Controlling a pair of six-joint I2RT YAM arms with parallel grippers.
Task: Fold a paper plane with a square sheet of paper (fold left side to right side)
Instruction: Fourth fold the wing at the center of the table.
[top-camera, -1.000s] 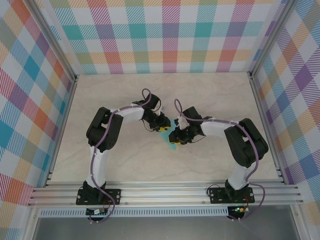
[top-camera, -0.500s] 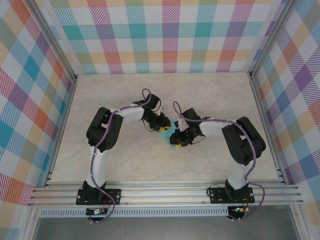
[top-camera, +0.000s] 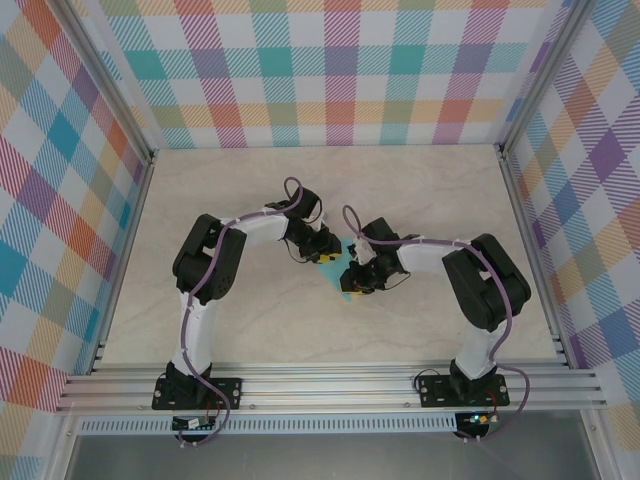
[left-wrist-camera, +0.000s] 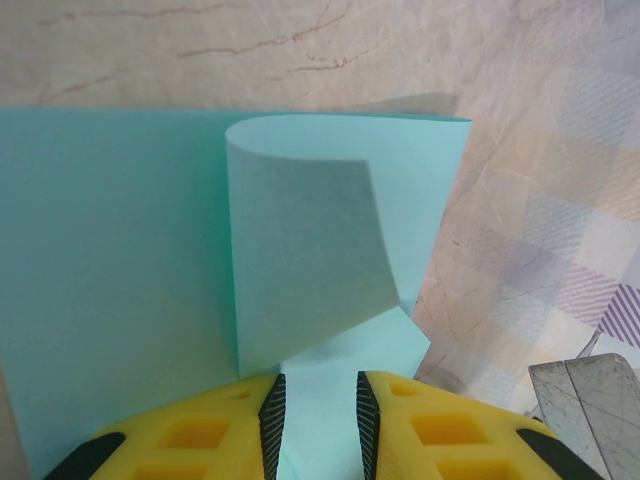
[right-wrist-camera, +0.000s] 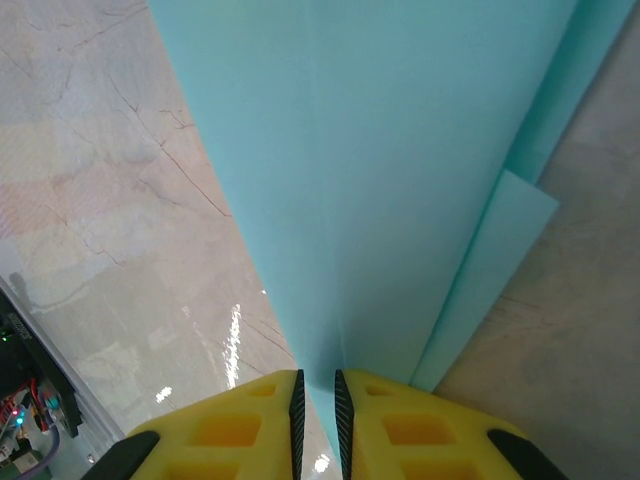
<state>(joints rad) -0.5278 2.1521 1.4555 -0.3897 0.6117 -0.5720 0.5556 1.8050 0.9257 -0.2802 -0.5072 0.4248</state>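
Seen from above, my two arms meet at the middle of the pale marble-patterned bench, over a light-turquoise sheet of paper. My left jaws stand slightly apart, their yellow fingers low over the near edge of the sheet, with paper showing in the gap. Just ahead of them a flap of the sheet curls up and over itself. My right jaws are almost together, their yellow fingers over the narrow pointed tip of the same sheet, not yet gripping it.
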